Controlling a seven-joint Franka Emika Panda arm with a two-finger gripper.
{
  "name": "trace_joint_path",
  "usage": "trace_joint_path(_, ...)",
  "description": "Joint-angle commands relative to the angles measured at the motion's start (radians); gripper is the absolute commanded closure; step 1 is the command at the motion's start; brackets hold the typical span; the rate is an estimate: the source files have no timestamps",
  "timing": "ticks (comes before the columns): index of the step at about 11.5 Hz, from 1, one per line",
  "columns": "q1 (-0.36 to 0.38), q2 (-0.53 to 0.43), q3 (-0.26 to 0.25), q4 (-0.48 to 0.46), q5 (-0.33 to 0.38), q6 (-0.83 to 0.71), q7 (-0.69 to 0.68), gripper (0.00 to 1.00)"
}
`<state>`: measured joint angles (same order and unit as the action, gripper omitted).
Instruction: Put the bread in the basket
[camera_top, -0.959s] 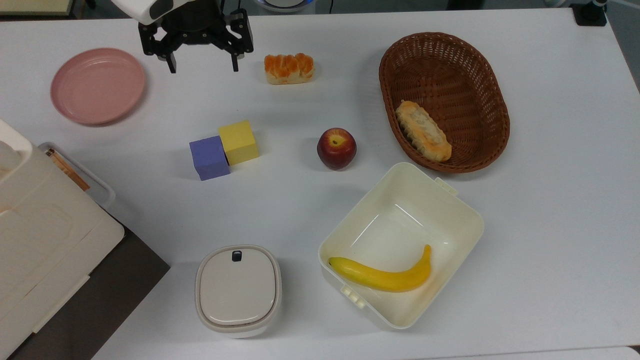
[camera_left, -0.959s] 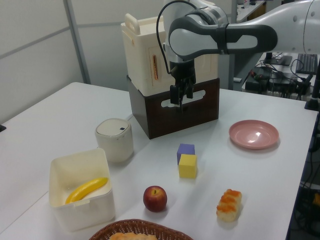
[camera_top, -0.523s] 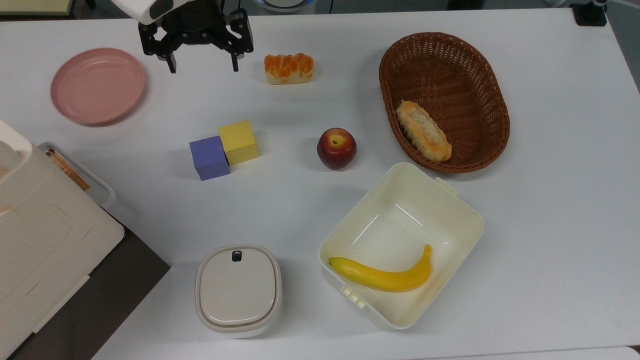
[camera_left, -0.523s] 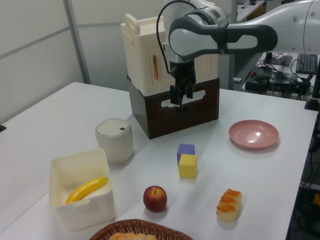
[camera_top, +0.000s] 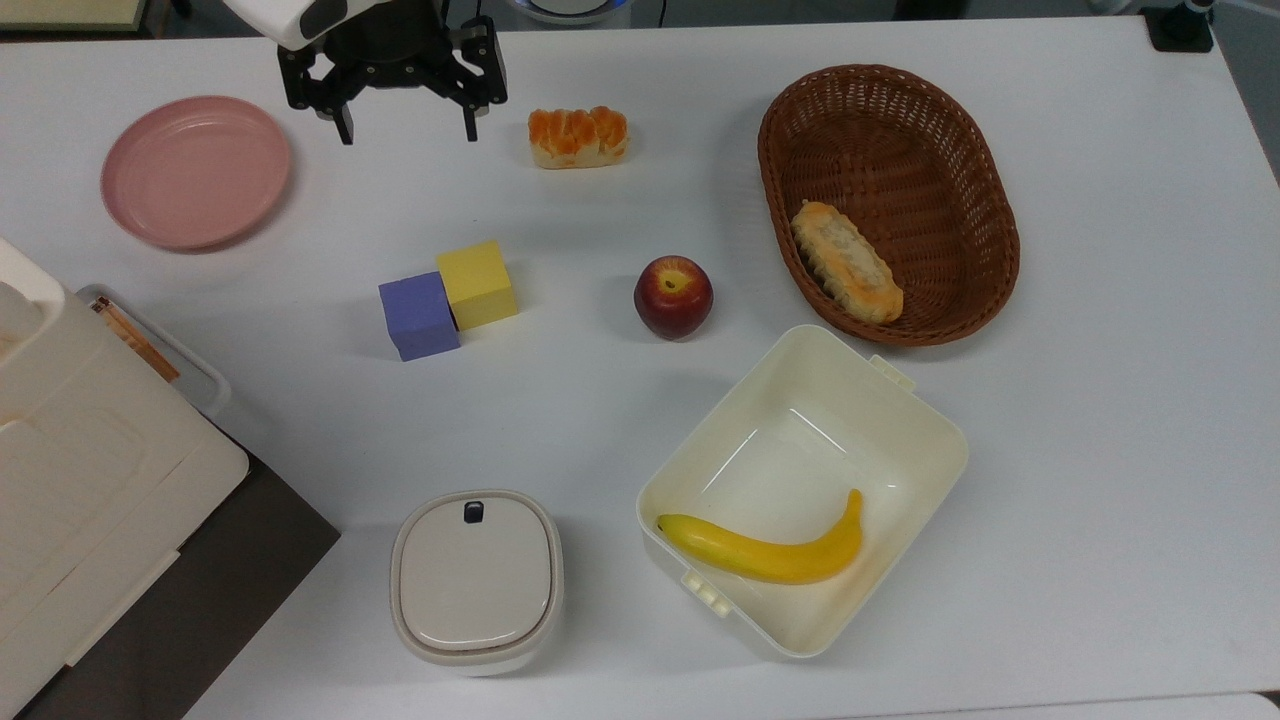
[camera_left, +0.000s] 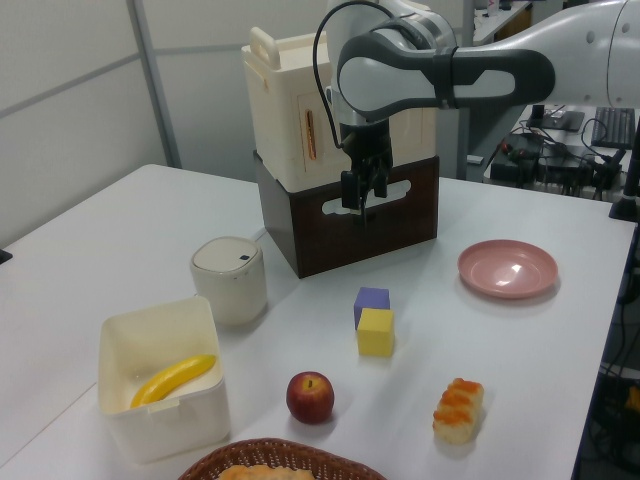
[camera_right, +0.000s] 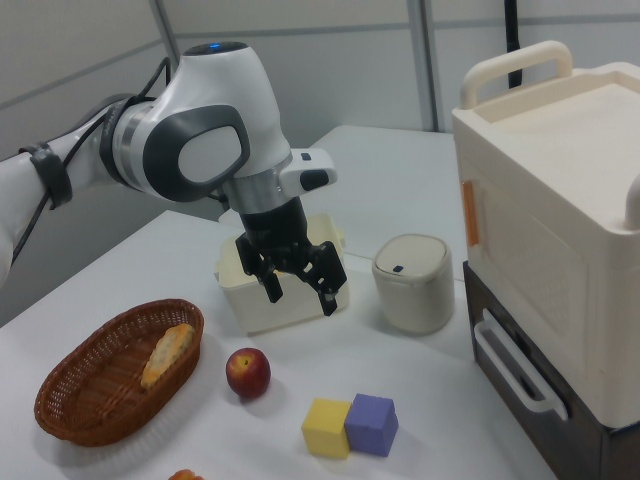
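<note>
The bread (camera_top: 579, 137), a stubby loaf with an orange glazed top, lies on the white table at the top view's upper middle, and near the front right in the left view (camera_left: 458, 410). The basket (camera_top: 900, 150), dark-brown wicker, sits to the top view's right of it and holds a longer ridged bread (camera_top: 846, 262). My gripper (camera_top: 406, 133) hangs open and empty above the table, to the top view's left of the bread and apart from it. It also shows in the left view (camera_left: 358, 205) and the right view (camera_right: 301, 298). The basket (camera_right: 80, 395) sits at the right view's lower left.
A pink plate (camera_top: 195, 170) lies to the top view's left of the gripper. A purple cube (camera_top: 418, 315), a yellow cube (camera_top: 477, 284) and an apple (camera_top: 673, 297) sit mid-table. A cream box (camera_top: 940, 425) holds a banana (camera_top: 770, 555). A lidded pot (camera_top: 475, 580) and a large cream appliance (camera_top: 80, 470) stand at the lower left.
The gripper has stayed in the same place, still open. Nothing on the table has moved.
</note>
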<state>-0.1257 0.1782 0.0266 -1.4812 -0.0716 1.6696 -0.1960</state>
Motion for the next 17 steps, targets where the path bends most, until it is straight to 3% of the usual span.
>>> trace_joint_path(1,0.011,-0.02,-0.014,-0.004,0.007,-0.033,-0.025,0.0)
trace_joint_path(10,0.055,-0.017,-0.054,-0.004,0.009,-0.068,-0.049,0.0)
trace_joint_path(17,0.051,-0.025,-0.047,-0.007,0.004,-0.128,-0.094,0.0)
